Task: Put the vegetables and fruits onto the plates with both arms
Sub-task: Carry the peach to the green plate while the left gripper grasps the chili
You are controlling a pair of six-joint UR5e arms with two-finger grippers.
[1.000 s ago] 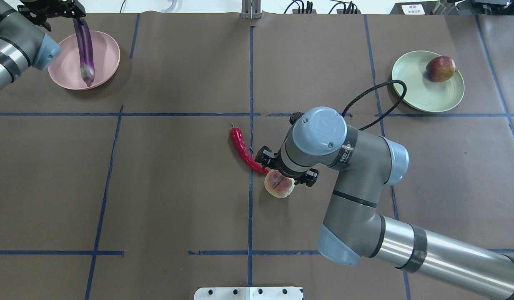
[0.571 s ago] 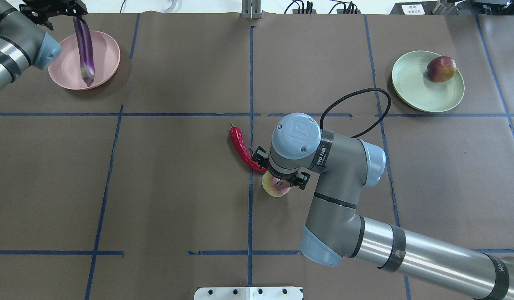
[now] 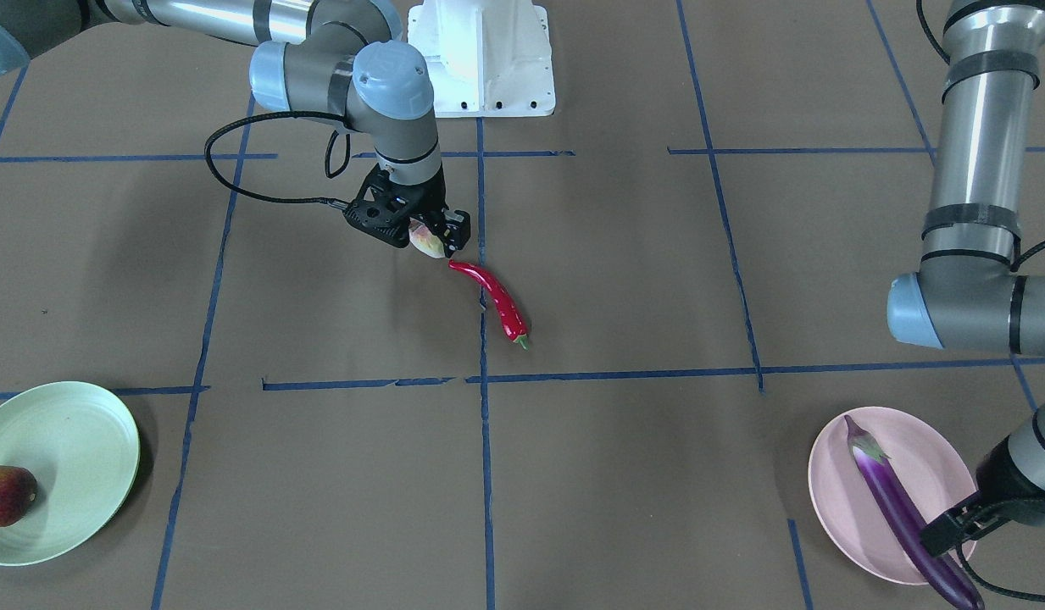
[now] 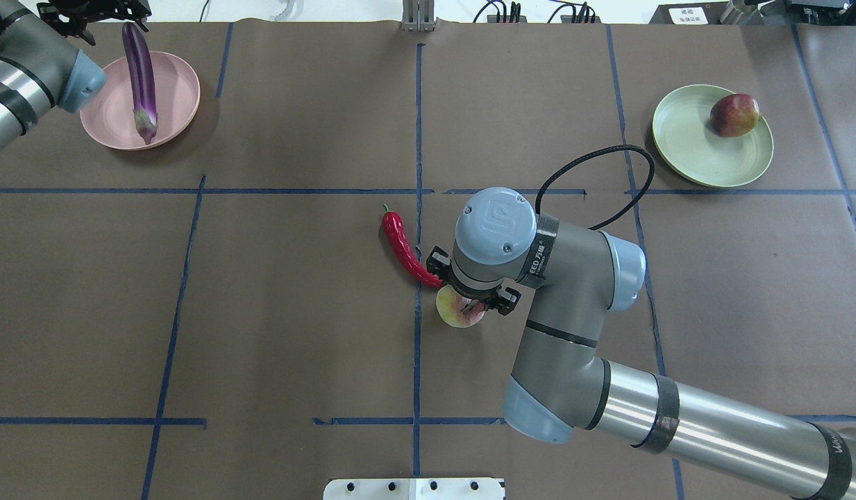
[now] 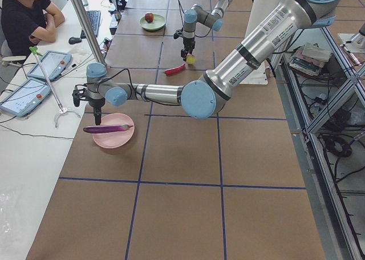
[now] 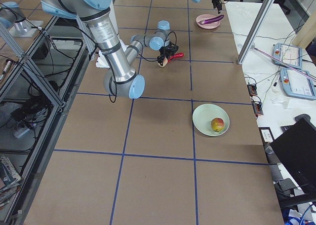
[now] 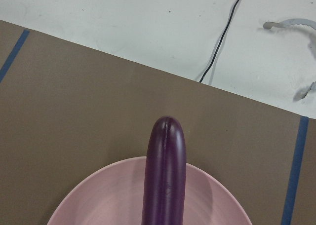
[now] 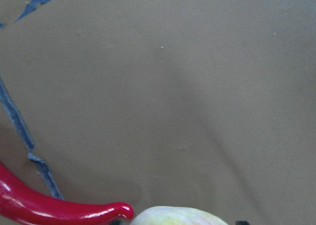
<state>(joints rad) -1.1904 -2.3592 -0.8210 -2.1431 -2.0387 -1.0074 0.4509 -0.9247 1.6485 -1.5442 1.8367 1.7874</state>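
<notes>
My right gripper is low over the table centre, shut on the pale cream-pink peach, which also shows in the front view. The red chili lies on the table with its tip touching the peach. The purple eggplant lies on the pink plate, its far end sticking out over the rim. My left gripper is open just above and beyond that end, apart from it. The red-and-yellow apple-like fruit sits on the green plate at the far right.
The white base block stands at the table's near edge. The right arm's black cable loops above the table towards the green plate. Blue tape lines grid the brown table. An operator sits beyond the table's far side.
My left gripper stayed open by the eggplant and rose a little. My right arm moved left and down over the peach and closed on it.
</notes>
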